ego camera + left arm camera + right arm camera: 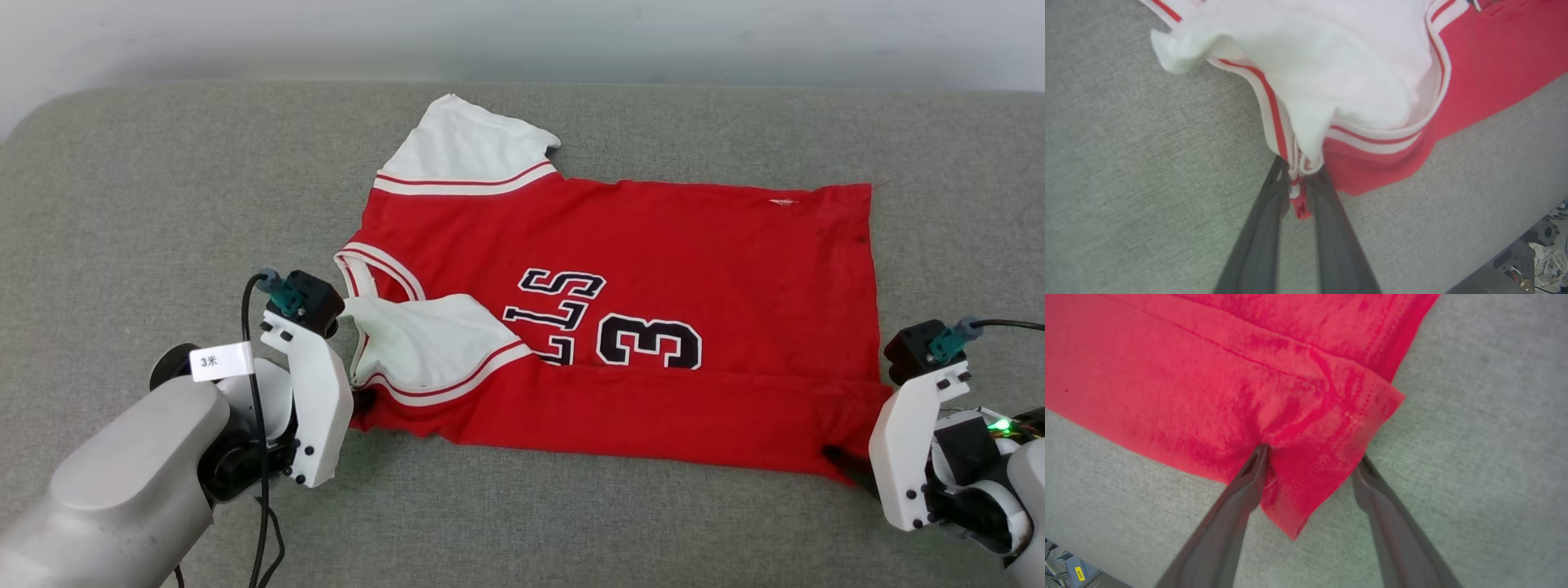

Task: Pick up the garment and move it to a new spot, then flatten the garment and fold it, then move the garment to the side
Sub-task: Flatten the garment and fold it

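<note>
A grey cloth-covered table [163,204] stretches out on every side of the garment [694,261], which lies spread across its middle. It is red, with the collar end towards the robot's left and the hem towards its right. The garment's near long edge is turned over onto itself in a narrow band that covers the lower part of the black lettering [563,286] and of the number 3 [649,341].

At the garment's near collar corner, the left claw [1298,175] is pinched together on a bunch of the red-and-white striped trim. At the garment's near hem corner, the right claw [1312,457] stands wide apart, one finger on either side of the corner. The cloth lies loose between them, and I cannot tell whether the tips touch it.

The garment's far white sleeve [465,151] lies flat, pointing away from the robot. The near white sleeve [424,343] is flopped inward onto the chest, beside the lettering. A small white label [220,361] sits on the left arm, just off the collar end.
</note>
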### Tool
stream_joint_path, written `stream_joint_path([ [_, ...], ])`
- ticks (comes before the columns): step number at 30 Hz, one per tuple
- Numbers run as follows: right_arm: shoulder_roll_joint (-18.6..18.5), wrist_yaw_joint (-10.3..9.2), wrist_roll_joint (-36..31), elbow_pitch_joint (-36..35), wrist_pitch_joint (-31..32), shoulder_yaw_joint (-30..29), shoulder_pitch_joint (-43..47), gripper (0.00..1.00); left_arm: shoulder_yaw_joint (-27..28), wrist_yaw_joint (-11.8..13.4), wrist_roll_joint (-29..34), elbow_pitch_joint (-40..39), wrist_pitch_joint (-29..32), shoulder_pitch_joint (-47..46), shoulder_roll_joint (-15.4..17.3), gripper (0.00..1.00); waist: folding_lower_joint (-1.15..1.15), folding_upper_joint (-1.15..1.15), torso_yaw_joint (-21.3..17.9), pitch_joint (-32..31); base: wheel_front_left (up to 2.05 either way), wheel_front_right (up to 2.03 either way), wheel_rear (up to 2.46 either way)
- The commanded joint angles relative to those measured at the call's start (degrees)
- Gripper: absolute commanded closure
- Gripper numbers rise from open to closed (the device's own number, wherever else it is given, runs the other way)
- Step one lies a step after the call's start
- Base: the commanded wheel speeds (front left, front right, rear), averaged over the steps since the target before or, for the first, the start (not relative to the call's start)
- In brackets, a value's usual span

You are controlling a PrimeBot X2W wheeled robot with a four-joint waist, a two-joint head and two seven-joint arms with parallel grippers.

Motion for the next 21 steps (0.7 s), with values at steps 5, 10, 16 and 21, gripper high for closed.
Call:
stream_joint_path([
  [5,1.74,0.47,3.01,2.05,-2.8,7.11,2.09,0.85,-0.35,-0.04,-0.31,0.63,-0.72,0.91,0.32,1.0,0.0,0.0,-0.44,-1.13,0.0,0.0,0.0],
  [10,-1.6,0.16,5.21,1.77,-6.92,7.17,0.34,1.0,-0.61,-0.04,-1.0,1.32,-1.58,2.56,0.68,1.0,0.0,0.0,-1.03,-3.72,0.0,0.0,0.0],
  [16,-5.1,0.1,7.65,-2.09,-11.62,6.98,1.39,1.0,-0.3,0.26,-2.01,0.3,-2.71,5.17,2.24,1.0,0.0,0.0,-1.51,-7.39,0.0,0.0,0.0],
  [21,-8.6,0.1,9.35,-6.65,-12.65,6.12,4.19,1.0,-0.13,1.22,-2.81,-2.91,-2.92,7.87,4.83,1.0,0.0,0.0,-1.69,-9.86,0.0,0.0,0.0],
])
